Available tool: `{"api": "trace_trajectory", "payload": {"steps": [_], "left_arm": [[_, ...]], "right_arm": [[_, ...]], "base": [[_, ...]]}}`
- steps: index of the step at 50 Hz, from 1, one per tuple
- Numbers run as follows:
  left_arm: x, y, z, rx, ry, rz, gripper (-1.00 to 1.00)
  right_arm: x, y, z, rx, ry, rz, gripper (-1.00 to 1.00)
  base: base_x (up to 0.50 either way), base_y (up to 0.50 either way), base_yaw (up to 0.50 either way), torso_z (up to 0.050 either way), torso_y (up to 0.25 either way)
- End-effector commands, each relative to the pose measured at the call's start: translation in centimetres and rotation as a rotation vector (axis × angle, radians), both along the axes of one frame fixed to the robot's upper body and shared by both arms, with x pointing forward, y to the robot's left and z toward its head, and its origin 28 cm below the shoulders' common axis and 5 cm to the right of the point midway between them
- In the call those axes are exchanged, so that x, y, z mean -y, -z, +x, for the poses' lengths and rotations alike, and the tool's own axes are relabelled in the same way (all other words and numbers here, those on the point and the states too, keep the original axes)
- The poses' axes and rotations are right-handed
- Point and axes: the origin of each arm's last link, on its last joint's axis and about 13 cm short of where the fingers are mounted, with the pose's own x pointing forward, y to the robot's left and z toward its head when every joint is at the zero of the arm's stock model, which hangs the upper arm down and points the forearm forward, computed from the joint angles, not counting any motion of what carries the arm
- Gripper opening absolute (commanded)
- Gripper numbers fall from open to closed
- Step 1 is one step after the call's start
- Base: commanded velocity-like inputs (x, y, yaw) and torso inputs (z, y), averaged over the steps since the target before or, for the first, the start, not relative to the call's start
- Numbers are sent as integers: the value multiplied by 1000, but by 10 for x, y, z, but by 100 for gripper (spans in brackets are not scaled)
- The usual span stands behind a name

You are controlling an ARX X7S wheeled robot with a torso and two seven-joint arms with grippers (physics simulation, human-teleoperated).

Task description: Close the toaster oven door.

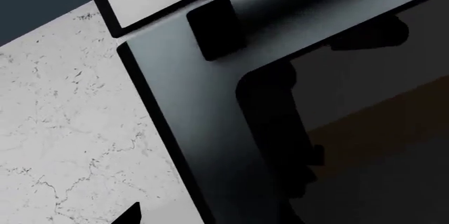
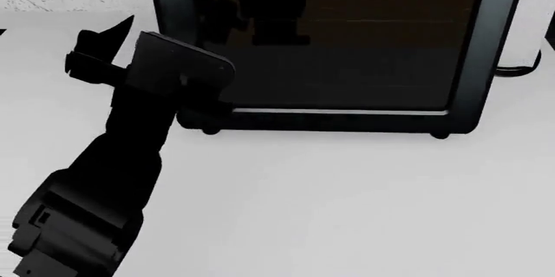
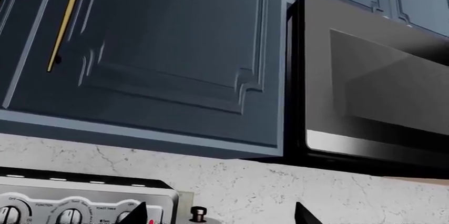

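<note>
The black toaster oven stands at the back of the white counter on small round feet. Its door, a glass window with a silver strip along its lower edge, stands upright against the oven's front. My left gripper is beside the oven's left front corner, apart from the door. In the left wrist view the oven's dark body fills the right part of the frame. One fingertip of the left gripper shows over the counter; the other is lost against the dark oven. My right gripper is open and empty, out of the head view.
White counter spreads in front of the oven. A white appliance stands right of the oven. The right wrist view shows blue wall cabinets, a black microwave and a silver control panel with knobs.
</note>
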Motion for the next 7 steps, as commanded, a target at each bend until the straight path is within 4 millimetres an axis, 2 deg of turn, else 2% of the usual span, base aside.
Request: {"api": "trace_trajectory", "payload": {"steps": [1,7], "left_arm": [[-23,-18,23,-47,-43,107,100],[-23,-20,24,-42,-42,117,100]], "right_arm": [[0,0,-1,7,1,1,100],[1,1,-1,6,0,3,100]], "base": [[48,-8,-21,0,0],[49,-8,-21,3,0]]}}
